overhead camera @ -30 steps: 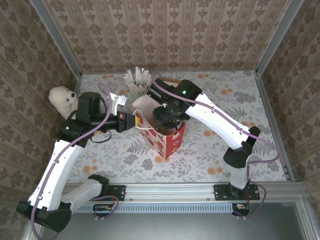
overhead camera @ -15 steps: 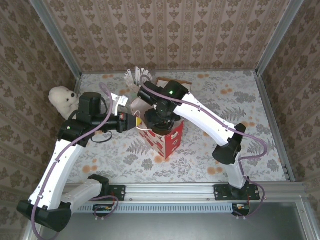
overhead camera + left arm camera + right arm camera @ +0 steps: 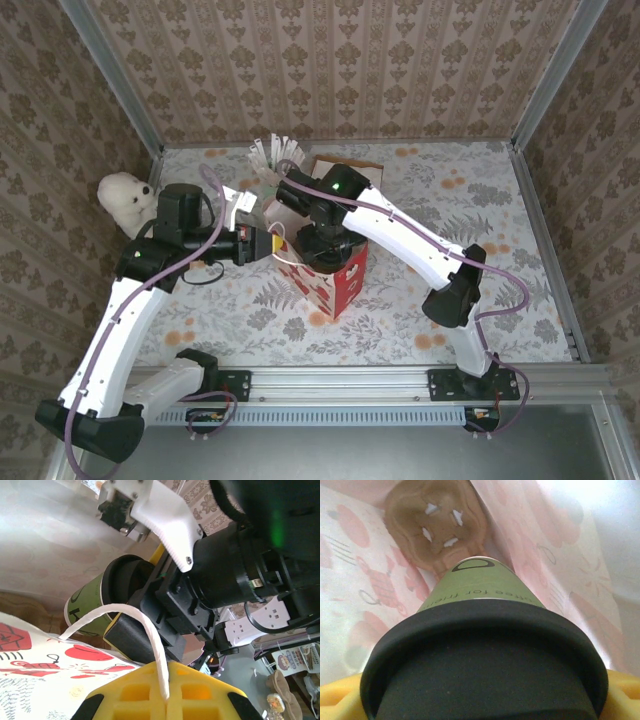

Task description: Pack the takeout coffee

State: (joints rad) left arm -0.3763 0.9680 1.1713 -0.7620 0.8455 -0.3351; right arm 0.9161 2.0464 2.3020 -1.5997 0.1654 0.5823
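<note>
Takeout coffee is sitting inside the red paper bag, lower than a second ago. The right arm has been swinging left, uncovering a brown box behind the bag. A floral cloth is covering the table, with a white plush toy far left, a pot of white sticks beyond the bag, and patterned wallpaper around. The left arm is reaching in level, the left gripper clenching the bag's white string handle. The right arm is arching over, the right gripper pointing down, grasping the cup's black-lidded top.
</note>
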